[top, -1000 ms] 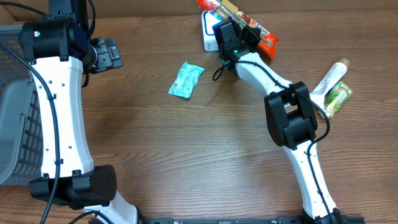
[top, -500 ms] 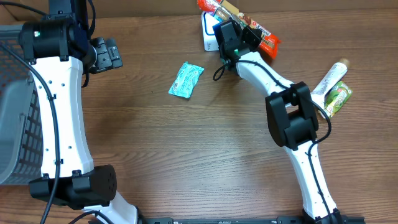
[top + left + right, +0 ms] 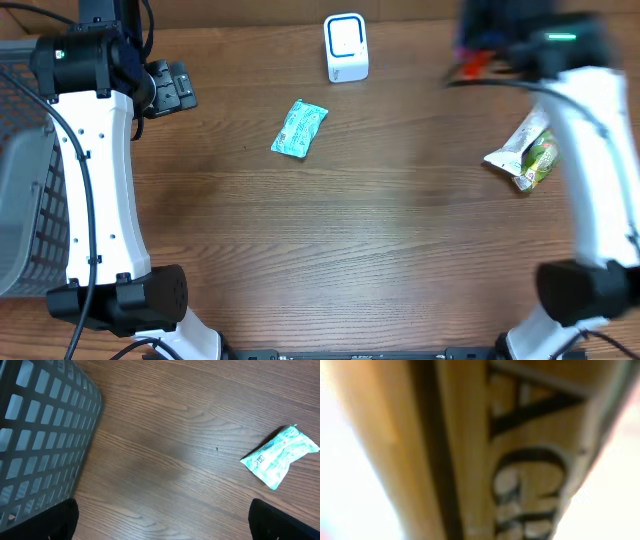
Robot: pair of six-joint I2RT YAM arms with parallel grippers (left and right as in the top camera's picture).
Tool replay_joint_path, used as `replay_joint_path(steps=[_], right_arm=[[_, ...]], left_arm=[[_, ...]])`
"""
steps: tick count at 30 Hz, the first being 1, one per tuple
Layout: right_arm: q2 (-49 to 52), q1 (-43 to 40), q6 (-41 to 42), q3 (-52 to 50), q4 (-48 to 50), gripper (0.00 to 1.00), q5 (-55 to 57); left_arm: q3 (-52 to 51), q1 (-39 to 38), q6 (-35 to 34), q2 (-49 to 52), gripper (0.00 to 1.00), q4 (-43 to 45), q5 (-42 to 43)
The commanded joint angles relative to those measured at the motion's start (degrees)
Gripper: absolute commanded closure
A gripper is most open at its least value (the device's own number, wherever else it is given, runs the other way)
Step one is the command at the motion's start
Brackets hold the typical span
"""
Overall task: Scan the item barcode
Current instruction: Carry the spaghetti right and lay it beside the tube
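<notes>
Spanning nearly the whole overhead frame, a wooden table (image 3: 400,250) is seen, with a grey mesh basket (image 3: 20,200) cut off at its left edge. The right arm (image 3: 590,150) is smeared by blur down the right side. Its right gripper (image 3: 478,55) sits in the upper right of the frame, and an orange-red streak shows just beside it. The left gripper (image 3: 178,88) hangs in the upper left with its jaws spread wide and nothing between them.

The wrapped snack bar (image 3: 470,450) fills the right wrist view as a blurred tan surface with black lettering, very close to the lens. The right jaws are pressed nearly together and are judged to be pinching this bar. It is thus held in the upper right of the overhead frame, well apart from the white barcode scanner (image 3: 346,47) at top centre.

The bar is judged to be light, with a thin, glossy wrapper that could slip or crinkle under a pinch. Its filling could be crushed or snapped by a hard squeeze. A hold near one end is advised, so that the printed face is left uncovered. Where the barcode lies cannot be told.

Green-and-white packets (image 3: 528,152) lie at the right edge, and a teal sachet (image 3: 299,128) lies left of centre.
</notes>
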Motion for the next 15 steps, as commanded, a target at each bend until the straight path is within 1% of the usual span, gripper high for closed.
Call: replay_joint_path(steps=[1, 3, 6, 12, 15], right_arm=[[3.5, -8.1, 20.5, -3.1, -4.1, 0.96, -16.3], [5.0, -10.4, 21.2, -6.4, -4.2, 0.96, -18.7], [7.1, -12.7, 22.6, -13.0, -1.1, 0.96, -19.9], [10.0, -14.7, 22.7, -26.2, 10.0, 0.96, -21.2], [10.3, -15.7, 22.7, -30.5, 13.4, 0.96, -19.5]], left_arm=[[0.4, 0.1, -0.4, -0.4, 0.00, 0.1, -0.5], [0.4, 0.1, -0.4, -0.4, 0.00, 0.1, -0.5], [0.4, 0.1, -0.4, -0.4, 0.00, 0.1, -0.5], [0.4, 0.1, -0.4, -0.4, 0.00, 0.1, -0.5], [0.4, 0.1, -0.4, -0.4, 0.00, 0.1, -0.5]])
